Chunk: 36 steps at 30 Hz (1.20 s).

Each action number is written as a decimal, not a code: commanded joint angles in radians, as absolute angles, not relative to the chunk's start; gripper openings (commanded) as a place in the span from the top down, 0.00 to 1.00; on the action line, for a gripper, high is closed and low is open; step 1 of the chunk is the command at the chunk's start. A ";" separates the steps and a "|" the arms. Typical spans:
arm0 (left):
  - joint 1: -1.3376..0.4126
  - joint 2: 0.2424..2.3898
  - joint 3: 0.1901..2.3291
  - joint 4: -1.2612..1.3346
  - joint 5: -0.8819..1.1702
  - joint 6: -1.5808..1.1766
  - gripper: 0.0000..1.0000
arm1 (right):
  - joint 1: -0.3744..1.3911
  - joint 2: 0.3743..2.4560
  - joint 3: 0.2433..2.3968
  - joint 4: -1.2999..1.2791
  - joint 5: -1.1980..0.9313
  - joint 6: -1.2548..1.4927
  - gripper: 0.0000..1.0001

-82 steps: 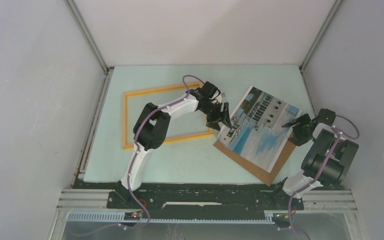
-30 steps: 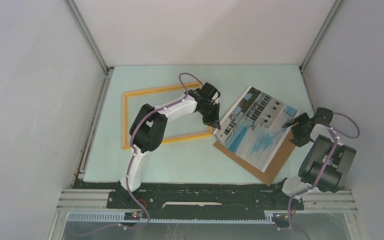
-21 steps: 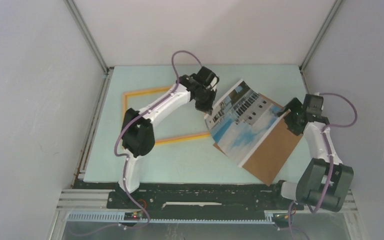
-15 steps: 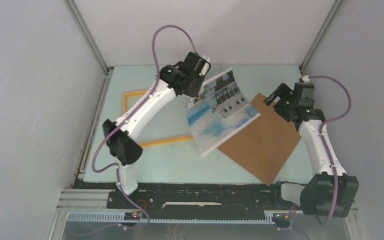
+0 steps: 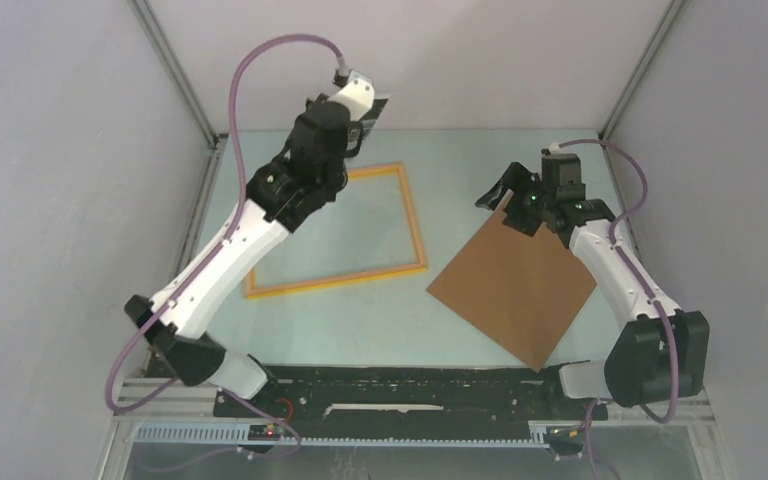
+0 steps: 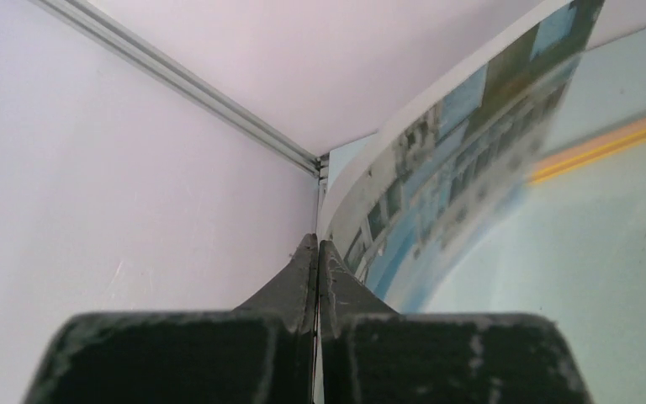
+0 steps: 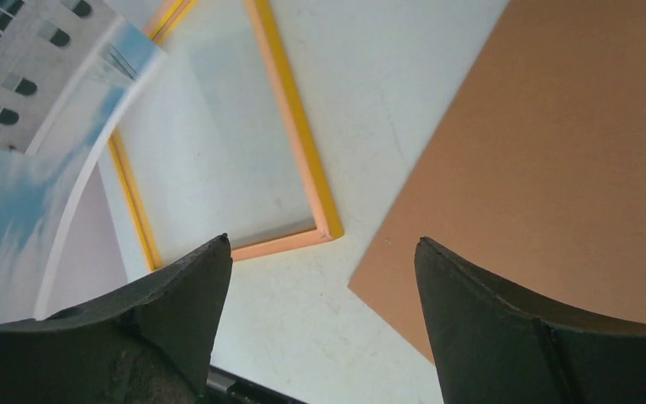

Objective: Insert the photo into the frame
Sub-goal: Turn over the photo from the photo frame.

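Presently, left claw [image 6: 317, 249] pressed together on one edge of the photo [image 6: 471, 143], finger pads meeting with the sheet pinched between them. From the tips the print runs forward and up, bowing to the right, printed side facing right, white border along its upper edge. Sheet is in the air, touching nothing but the claw.

Below and ahead of the left claw, past the photo's curve, a yellow-orange corner of the frame [image 5: 335, 281] shows. It lies flat on the pale table [image 5: 360, 320], nothing inside the rim. Grey wall [image 6: 135, 126] close on the claw's left side. From overhead the left arm is raised high above the frame's far side; its fingers cannot be made out in that view.

Right claw [image 7: 320, 246] spread wide, nothing between the fingers, holding nothing. Under its right finger lies the brown backing board [image 5: 515, 285], flat on the table. Between the fingers, farther down, sits the near right corner of the frame, apart from the board with a strip of bare table between them. Up and to the left of this claw, the hanging photo shows again, sky and pale buildings visible. Overhead, the right claw hangs above the board's far corner, well apart from the left claw.
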<state>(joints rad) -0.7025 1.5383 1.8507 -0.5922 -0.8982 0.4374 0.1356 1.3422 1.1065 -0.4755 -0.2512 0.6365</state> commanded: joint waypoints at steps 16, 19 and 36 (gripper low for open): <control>-1.094 1.204 0.909 -0.252 -0.895 0.375 1.00 | 0.261 1.650 1.112 -0.010 -0.732 0.918 0.10; -1.157 1.235 0.916 -0.293 -0.867 0.318 1.00 | 0.253 1.687 1.111 -0.009 -0.780 0.908 0.07; -1.226 1.514 1.188 -0.536 -0.799 0.014 1.00 | 0.272 1.725 0.968 0.096 -0.774 1.002 0.10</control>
<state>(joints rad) -1.2217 1.4651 1.0023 -0.4606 -0.7864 0.1761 0.2916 1.7935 1.0798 -0.0212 -0.7937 0.9268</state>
